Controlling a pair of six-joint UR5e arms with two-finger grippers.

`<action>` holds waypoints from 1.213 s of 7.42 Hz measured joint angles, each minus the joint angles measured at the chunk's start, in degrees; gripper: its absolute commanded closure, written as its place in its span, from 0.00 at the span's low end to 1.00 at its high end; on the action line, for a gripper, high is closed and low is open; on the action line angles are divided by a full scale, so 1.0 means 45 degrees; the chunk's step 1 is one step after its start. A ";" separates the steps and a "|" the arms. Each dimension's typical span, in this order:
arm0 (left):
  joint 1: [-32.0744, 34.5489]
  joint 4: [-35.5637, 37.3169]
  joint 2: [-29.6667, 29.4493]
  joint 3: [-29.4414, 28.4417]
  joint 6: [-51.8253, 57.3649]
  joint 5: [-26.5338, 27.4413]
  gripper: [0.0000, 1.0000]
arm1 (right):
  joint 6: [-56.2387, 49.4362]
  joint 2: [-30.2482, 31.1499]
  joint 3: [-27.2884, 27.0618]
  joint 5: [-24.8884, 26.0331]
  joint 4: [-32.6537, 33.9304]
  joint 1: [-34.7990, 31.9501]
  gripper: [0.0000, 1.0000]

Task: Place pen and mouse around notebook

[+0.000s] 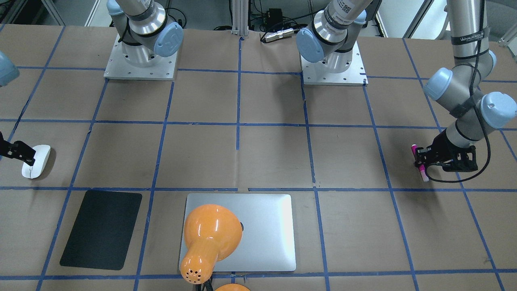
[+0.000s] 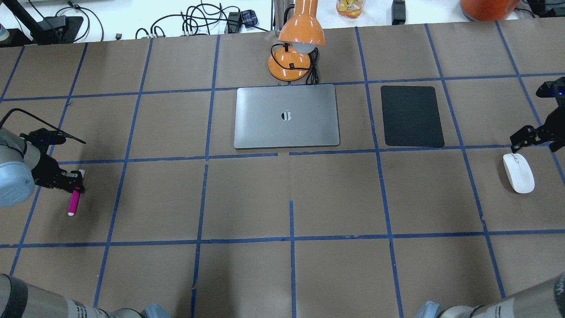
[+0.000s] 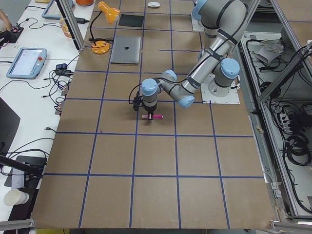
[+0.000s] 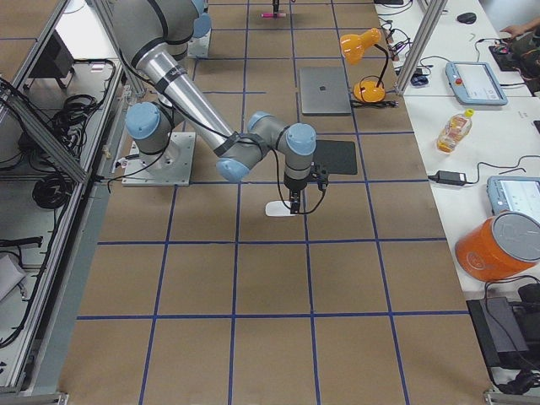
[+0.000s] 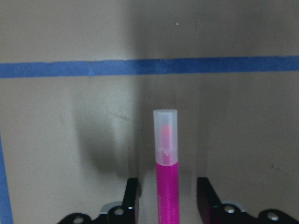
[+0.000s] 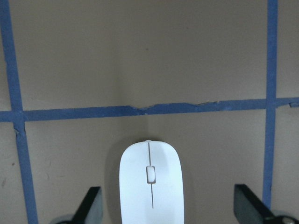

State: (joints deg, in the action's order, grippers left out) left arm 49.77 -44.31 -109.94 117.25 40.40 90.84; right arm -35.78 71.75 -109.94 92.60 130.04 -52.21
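Note:
The magenta pen [image 5: 167, 140] lies flat on the brown table at my far left. My left gripper [image 5: 168, 200] is open and low over it, one finger on each side with a gap to each. It also shows as the left gripper [image 2: 76, 180] over the pen [image 2: 74, 204]. The white mouse [image 6: 149, 182] rests at the far right. My right gripper [image 6: 170, 210] is wide open, its fingers straddling the mouse's rear without touching. The silver notebook [image 2: 265, 119] lies shut at the table's far middle, far from both.
An orange desk lamp [image 2: 295, 44] stands just behind the notebook and hides part of the notebook [image 1: 270, 226] in the front-facing view. A black mat [image 2: 412, 115] lies to the notebook's right. Blue tape lines grid the brown table [image 2: 291, 190].

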 measured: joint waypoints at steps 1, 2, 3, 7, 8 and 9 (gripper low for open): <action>-0.0002 0.0006 0.0006 0.0042 -0.0106 0.0005 1.00 | 0.0058 -0.0330 -0.0015 -0.0007 0.0124 0.0000 0.00; 0.0038 -0.0038 0.0064 0.0136 -0.0314 0.0063 1.00 | 0.0159 -0.0595 -0.0026 -0.0007 0.0253 0.0000 0.00; 0.0246 -0.0232 0.0233 0.0215 -0.0841 0.0327 1.00 | 0.0269 -0.0740 -0.0034 0.0005 0.0318 0.0001 0.00; 0.4074 -0.1673 0.1721 0.0256 -0.8484 0.0844 1.00 | 0.0348 -0.0955 -0.0047 0.0160 0.0021 0.0001 0.00; 0.5713 -0.1861 0.1856 0.0238 -1.1376 0.0814 1.00 | 0.0351 -0.0966 -0.0078 0.0175 -0.0042 0.0001 0.00; 0.7295 -0.1872 0.1793 0.0180 -1.4143 0.0784 1.00 | 0.0353 -0.0972 -0.0203 0.0191 -0.0040 0.0001 0.00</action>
State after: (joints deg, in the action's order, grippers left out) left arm 82.60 -52.73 -101.87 118.07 -23.25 94.37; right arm -34.19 67.38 -110.85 93.46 129.86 -52.20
